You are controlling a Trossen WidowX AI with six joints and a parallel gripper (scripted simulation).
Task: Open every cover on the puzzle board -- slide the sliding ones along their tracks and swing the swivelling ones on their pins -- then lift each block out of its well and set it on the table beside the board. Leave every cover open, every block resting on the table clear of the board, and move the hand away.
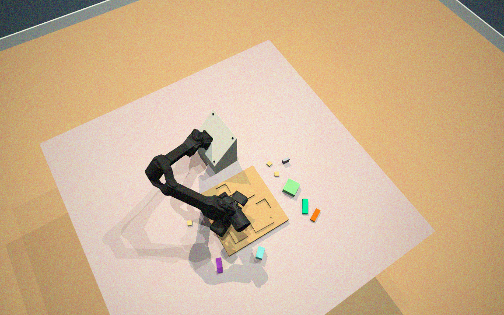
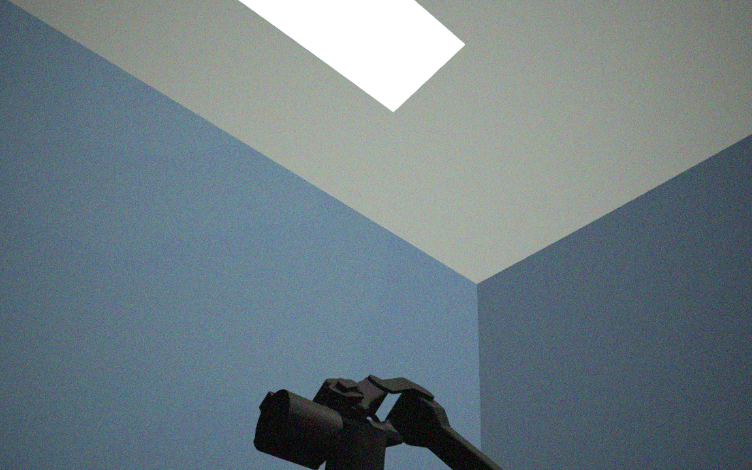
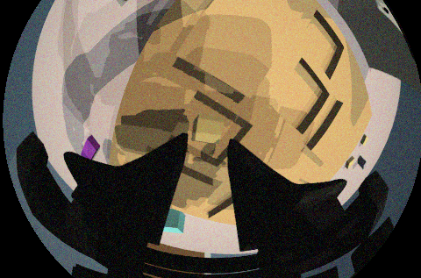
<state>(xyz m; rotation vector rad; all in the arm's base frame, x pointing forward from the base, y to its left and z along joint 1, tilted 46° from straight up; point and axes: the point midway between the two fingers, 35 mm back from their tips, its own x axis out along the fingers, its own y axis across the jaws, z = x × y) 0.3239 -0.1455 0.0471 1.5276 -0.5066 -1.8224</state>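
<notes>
Hovering over the near end of the puzzle board (image 1: 273, 213), the tool (image 3: 207, 139) stood partly open and held nothing, its two tips framing a small yellowish block (image 3: 210, 131) that appeared to sit in a well. Five coloured blocks lay on the surface (image 1: 128, 156) off the board: cyan block (image 1: 259, 252), purple block (image 1: 218, 264), light green block (image 1: 290, 187), dark green block (image 1: 304, 206) and orange block (image 1: 315, 214). The gap between the tips looked only a little wider than the block, so a descent slightly off centre could have landed a tip on the block or on the well's rim and shoved the board. An adjacent cover not fully aside could have caught a finger. A shallow grip could have let the block slip and drop back onto the board.
</notes>
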